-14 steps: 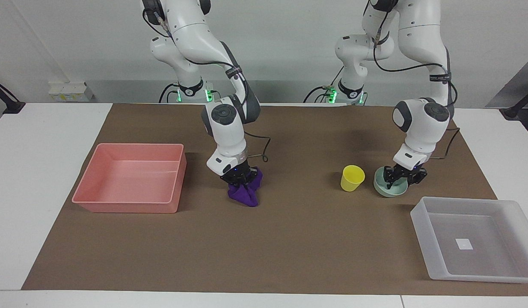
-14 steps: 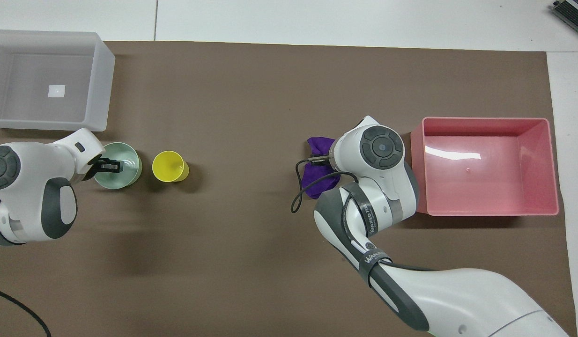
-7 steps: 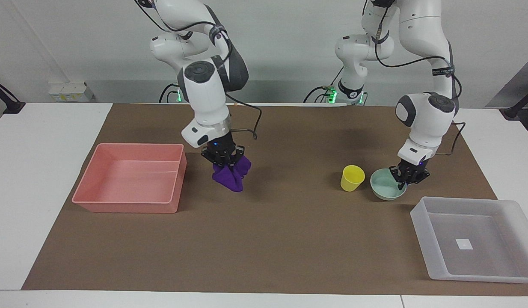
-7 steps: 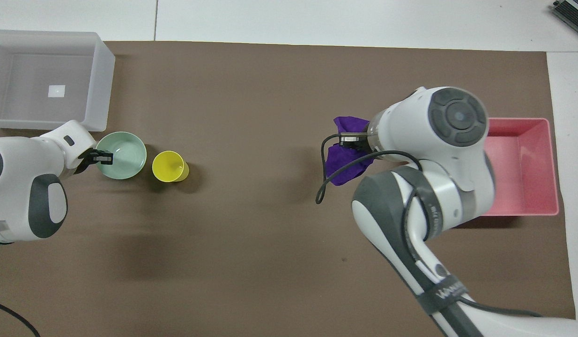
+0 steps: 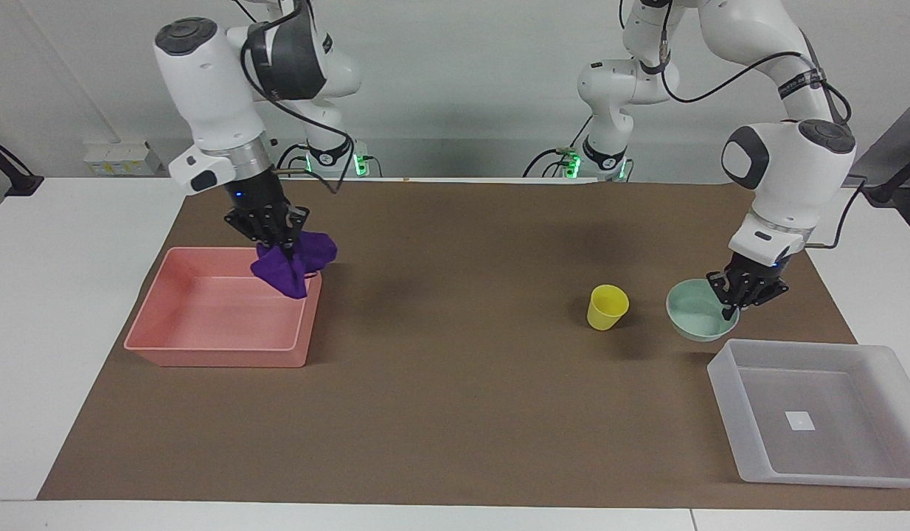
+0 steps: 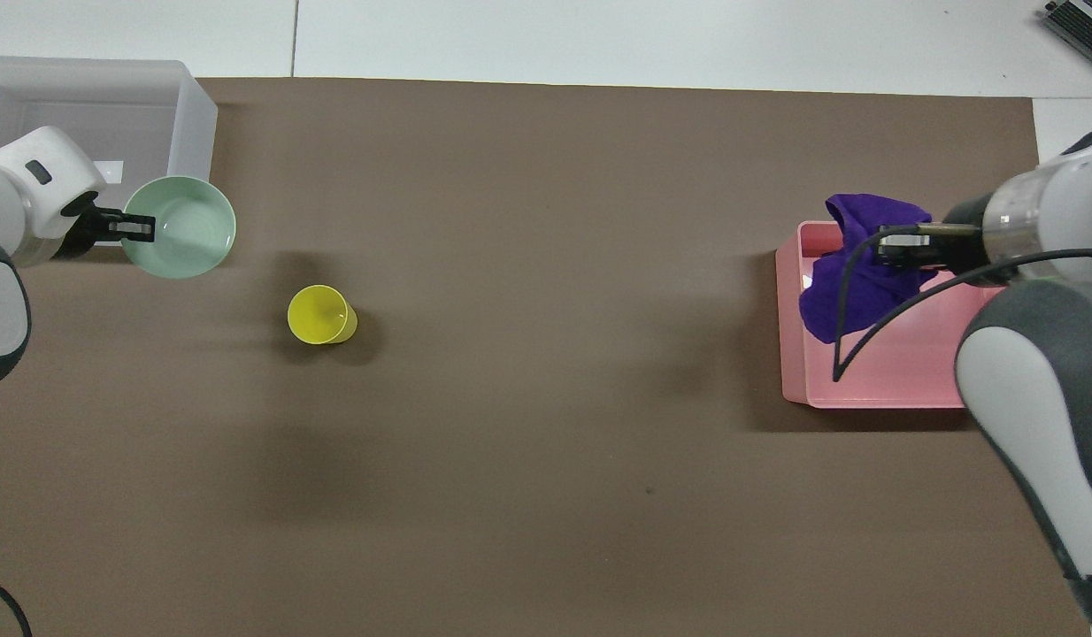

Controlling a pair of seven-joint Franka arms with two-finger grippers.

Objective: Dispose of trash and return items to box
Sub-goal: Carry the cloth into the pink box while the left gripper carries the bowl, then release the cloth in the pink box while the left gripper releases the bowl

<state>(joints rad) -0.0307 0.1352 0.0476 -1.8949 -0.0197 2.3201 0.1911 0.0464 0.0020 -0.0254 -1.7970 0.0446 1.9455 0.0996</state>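
Both arms have lifted off the brown counter mat [image 5: 455, 413] since a second ago. My right claw [image 5: 278, 240] is clenched on the crumpled deep-purple cloth wad [image 5: 293, 262], now hanging over the pink rectangular tray [image 5: 212, 354]. My left claw [image 5: 742, 295] grips the pale mint-green bowl [image 5: 695, 321] by its rim, raised beside the translucent whitish plastic box [image 5: 831, 472]. Small yellow plastic cup [image 5: 607, 307] hasn't budged.

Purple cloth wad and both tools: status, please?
Right tool holds purple cloth wad over pink tray. Left tool lifts mint bowl.
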